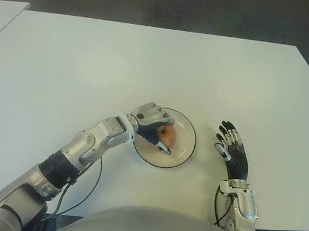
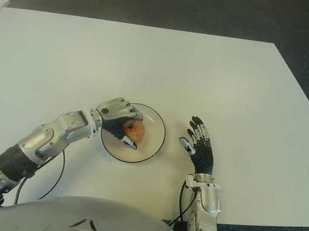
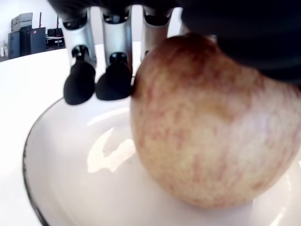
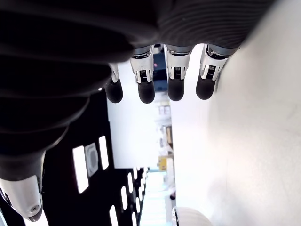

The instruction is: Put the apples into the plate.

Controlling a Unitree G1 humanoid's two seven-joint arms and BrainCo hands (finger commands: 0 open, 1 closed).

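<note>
Near the lower centre of the left eye view, a reddish-yellow apple (image 1: 166,133) sits inside a round white plate (image 1: 189,134) with a thin dark rim, on the white bench (image 1: 150,67). The left hand (image 1: 151,126) reaches in from the lower left of the frame and is curled over the apple, its knuckles above the fruit and its dark fingertips (image 3: 80,87) coming down on the far side. In the left wrist view the apple fills most of the frame, its underside touching the plate's floor, with fingertips pressed against its side, so the hand is closed around the apple while the fruit rests in the plate. The right hand (image 1: 232,152) shows to the right of the plate, apart from it, palm flat and fingers spread straight, holding nothing.
</note>
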